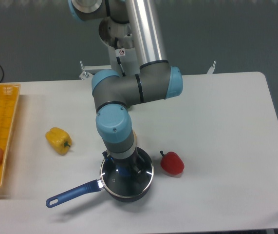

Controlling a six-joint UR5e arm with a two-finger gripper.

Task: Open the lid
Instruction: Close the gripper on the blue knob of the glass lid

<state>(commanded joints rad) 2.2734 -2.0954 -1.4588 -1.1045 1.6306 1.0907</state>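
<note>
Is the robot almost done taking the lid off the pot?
Not yet. Done: the arm has reached the saucepan, and the gripper sits right over the lid's blue knob. In hand: nothing yet, the gripper is still open. Left: the lid looks like it is resting on the pan, so it needs lifting off.

White counter (216,122) carries a yellow tray (2,117) at its left edge, a yellow pepper (58,140) near it, a dark blue long-handled saucepan (75,191) at the front, and a red pepper (172,163) just beside the pan.
</note>
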